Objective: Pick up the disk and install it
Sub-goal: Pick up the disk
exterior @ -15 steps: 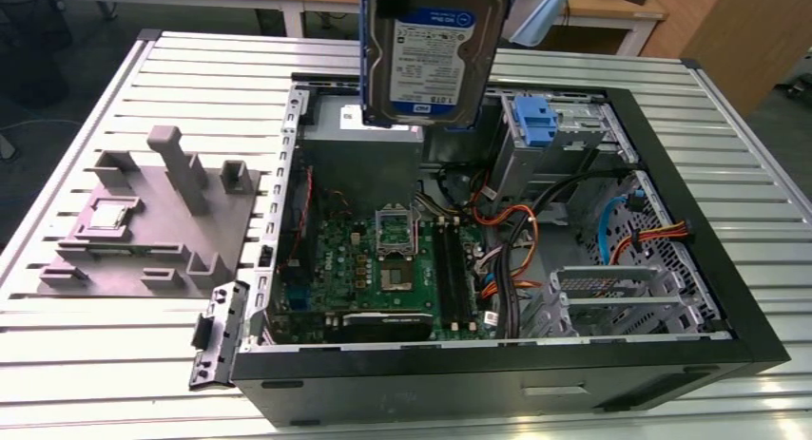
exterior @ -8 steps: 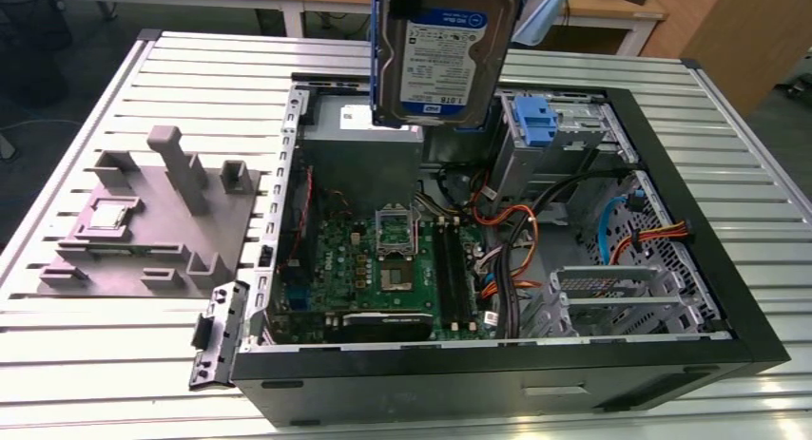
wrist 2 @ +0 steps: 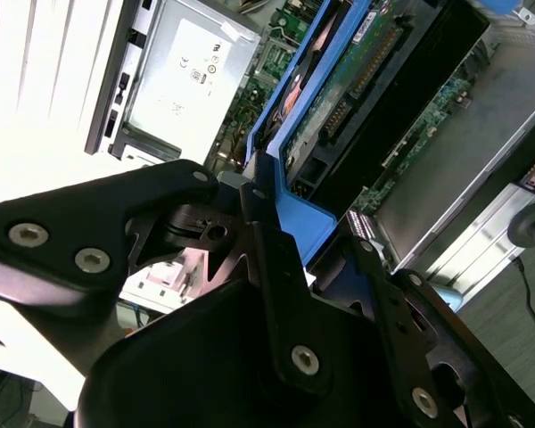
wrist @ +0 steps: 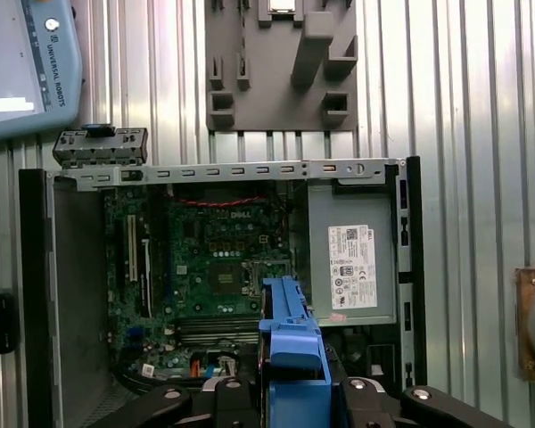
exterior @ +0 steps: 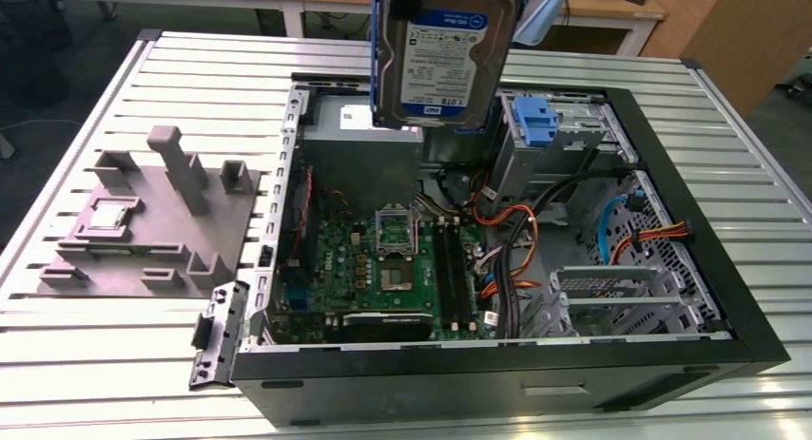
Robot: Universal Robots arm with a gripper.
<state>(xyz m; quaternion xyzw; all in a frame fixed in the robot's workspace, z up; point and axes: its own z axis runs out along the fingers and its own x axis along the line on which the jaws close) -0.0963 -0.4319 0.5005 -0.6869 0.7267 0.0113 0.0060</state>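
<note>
We are holding the disk [exterior: 444,55] in the air, well above the open computer case [exterior: 710,297] that is lying on the slatted surface [exterior: 102,364]. Our claw [wrist: 292,385] is closing from both sides on one end of the disk's blue bracket [wrist: 290,334]. In the second wrist view the black fingers [wrist 2: 272,254] are pressing against the blue plastic with no gap showing, so we are judging the grip as firm.

The relation that matters is how the disk is hanging from us. Its long axis is running straight away from the claw, down toward the case, so it is standing on end rather than lying flat. In the exterior view its labelled face is turned toward that camera. In the second wrist view we are looking along its green circuit-board side [wrist 2: 366,85].

Seen from the exterior view, the disk's lower edge is hovering over the far end of the case. It is above the gap between the grey power-supply box [exterior: 361,141] and the upright blue carrier [exterior: 539,126], and touching neither. A bare metal cage [exterior: 622,293] is sitting nearer that camera, well apart from the disk. The motherboard [wrist: 223,259] is lying open beneath us.

We are judging the pick-up as done and the installing as not yet done.
</note>
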